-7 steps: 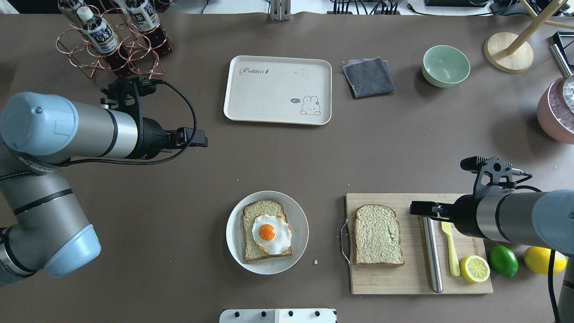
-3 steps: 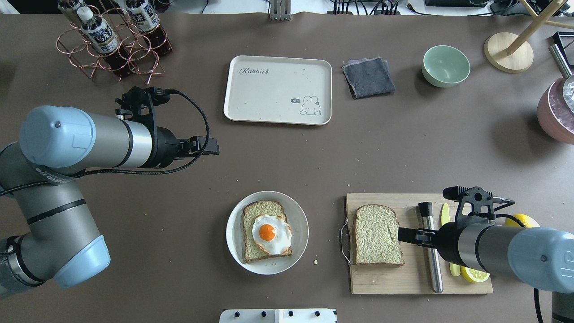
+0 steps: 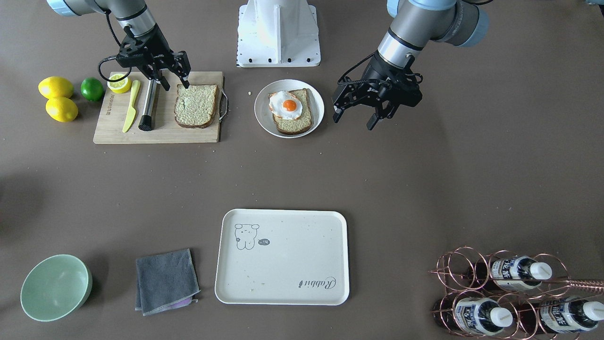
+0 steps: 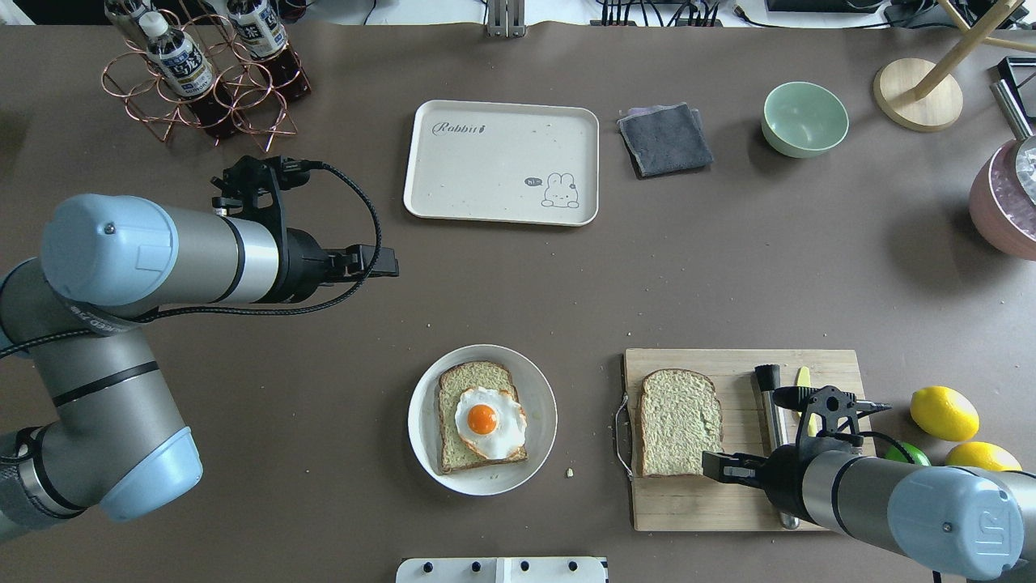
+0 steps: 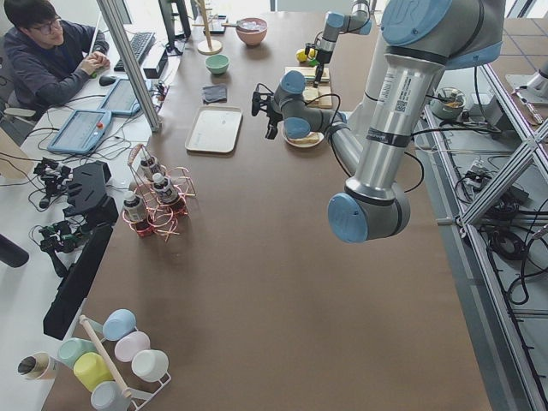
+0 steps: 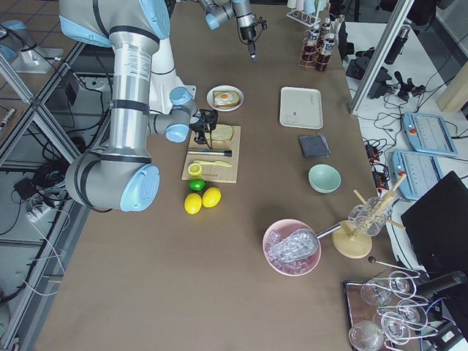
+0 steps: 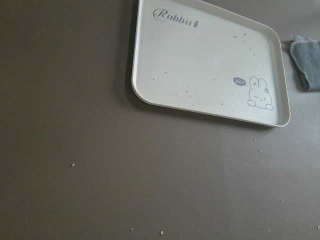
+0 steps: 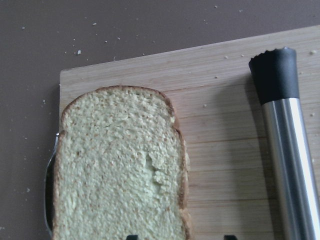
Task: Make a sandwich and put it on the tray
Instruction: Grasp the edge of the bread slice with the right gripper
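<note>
The sandwich is in two parts. One bread slice (image 4: 461,380) with a fried egg (image 4: 486,421) on top lies on a round white plate (image 4: 421,421). The other bread slice (image 4: 678,421) lies on the wooden cutting board (image 4: 728,510) and takes up the lower left of the right wrist view (image 8: 117,165). My right gripper (image 4: 712,467) is open and empty, low at that slice's near right corner. The cream tray (image 4: 502,162) is empty; it also shows in the left wrist view (image 7: 210,70). My left gripper (image 3: 353,120) is open and empty, above bare table between the plate and the tray.
A steel-handled tool (image 4: 777,437) and a yellow knife (image 3: 130,106) lie on the board beside my right gripper. Lemons (image 4: 943,413) and a lime (image 3: 92,89) sit next to the board. A grey cloth (image 4: 665,139), a green bowl (image 4: 804,119) and a bottle rack (image 4: 202,73) stand at the back.
My right arm has come toward the table's near edge and left, down to the near right corner of the slice on the board. My left arm has shifted slightly toward the table's middle.
</note>
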### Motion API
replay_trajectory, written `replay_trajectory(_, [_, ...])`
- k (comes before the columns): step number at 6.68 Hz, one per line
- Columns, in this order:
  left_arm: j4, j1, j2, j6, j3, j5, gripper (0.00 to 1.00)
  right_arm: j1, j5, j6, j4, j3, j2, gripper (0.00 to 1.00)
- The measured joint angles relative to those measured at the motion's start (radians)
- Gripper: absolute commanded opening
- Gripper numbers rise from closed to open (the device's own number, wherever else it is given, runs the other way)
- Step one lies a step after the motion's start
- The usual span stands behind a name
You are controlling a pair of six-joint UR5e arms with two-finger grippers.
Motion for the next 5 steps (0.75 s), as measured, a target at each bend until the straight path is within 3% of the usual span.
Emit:
replay_trajectory(3, [0.000, 0.001, -0.004, 0.000, 0.000, 0.002, 0.99, -0.011, -0.011, 0.000, 0.016, -0.022, 0.005, 0.47])
replay_trajectory(4, [0.000, 0.002, -0.005, 0.000, 0.000, 0.002, 0.99, -0.014, -0.015, 0.001, 0.017, -0.023, 0.006, 0.13])
replay_trajectory(5, [0.000, 0.003, -0.005, 0.000, 0.000, 0.002, 0.99, -0.019, -0.017, 0.000, 0.017, -0.023, 0.008, 0.00])
